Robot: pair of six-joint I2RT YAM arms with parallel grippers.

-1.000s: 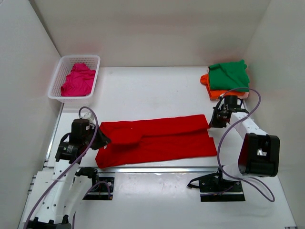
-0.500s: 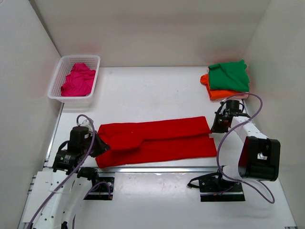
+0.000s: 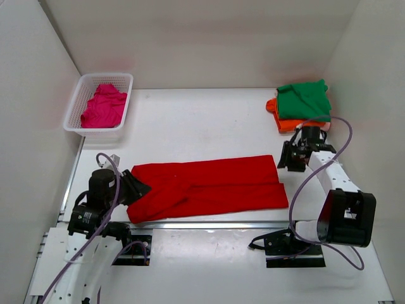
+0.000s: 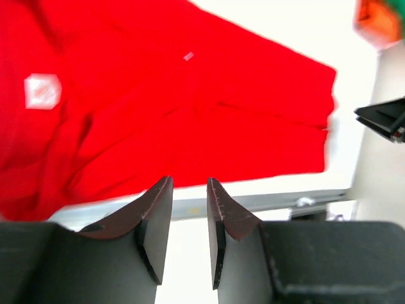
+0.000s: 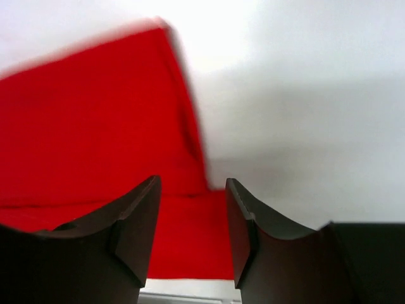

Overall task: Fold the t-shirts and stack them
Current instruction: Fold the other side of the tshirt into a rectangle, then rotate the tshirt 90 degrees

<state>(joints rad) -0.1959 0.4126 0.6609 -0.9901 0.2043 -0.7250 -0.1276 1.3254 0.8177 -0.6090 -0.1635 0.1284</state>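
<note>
The red t-shirt (image 3: 209, 187) lies folded lengthwise into a long band near the table's front edge; it fills the left wrist view (image 4: 158, 107) and the left half of the right wrist view (image 5: 95, 139). My left gripper (image 3: 134, 188) is open and empty at the shirt's left end. My right gripper (image 3: 286, 160) is open and empty just right of the shirt's upper right corner. The green t-shirt (image 3: 304, 100) lies folded on the orange one (image 3: 292, 124) at the back right. The magenta t-shirt (image 3: 102, 106) lies crumpled in the basket.
The white lattice basket (image 3: 80, 101) stands at the back left. White walls close the left, back and right sides. A metal rail (image 3: 215, 224) runs along the table's front edge, just below the red shirt.
Both grippers have opened and risen slightly, staying near the red shirt's ends. The shirt's folded upper layer now lies flat.
</note>
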